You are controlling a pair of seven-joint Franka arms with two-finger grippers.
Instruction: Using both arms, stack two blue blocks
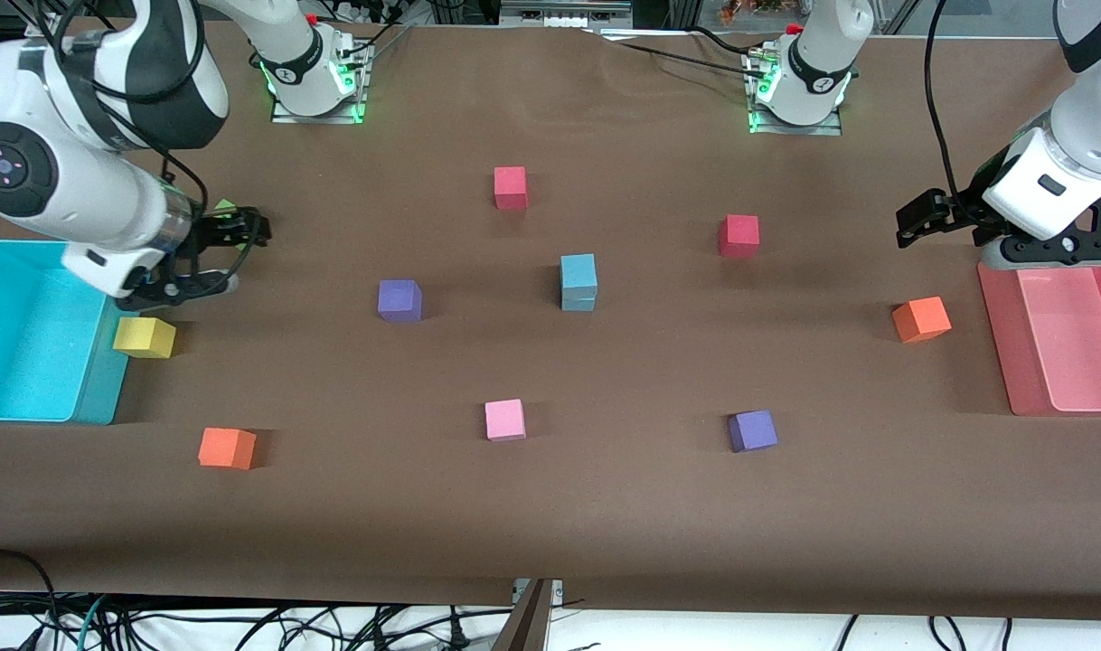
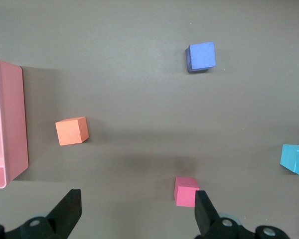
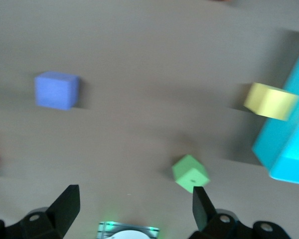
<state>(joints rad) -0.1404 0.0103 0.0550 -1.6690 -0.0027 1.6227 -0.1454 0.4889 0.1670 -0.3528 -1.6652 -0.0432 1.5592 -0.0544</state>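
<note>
Both black two-finger grippers, left (image 1: 912,221) and right (image 1: 234,237), hover open at opposite table ends; two light-blue foam cubes (image 1: 578,281) stand stacked at twelve o'clock of a pink foam cube (image 1: 505,419).

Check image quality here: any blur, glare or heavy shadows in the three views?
Front view: sharp, evenly lit; the stacked blue blocks cast only a faint shadow; green base LEDs glow. Left wrist view: crisp, soft shadow around the red block. Right wrist view: motion-blurred, the purple block and yellow block smeared.

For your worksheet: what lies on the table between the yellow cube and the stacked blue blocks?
In the front view, one purple cube lies between the yellow cube and the blue blocks.
</note>
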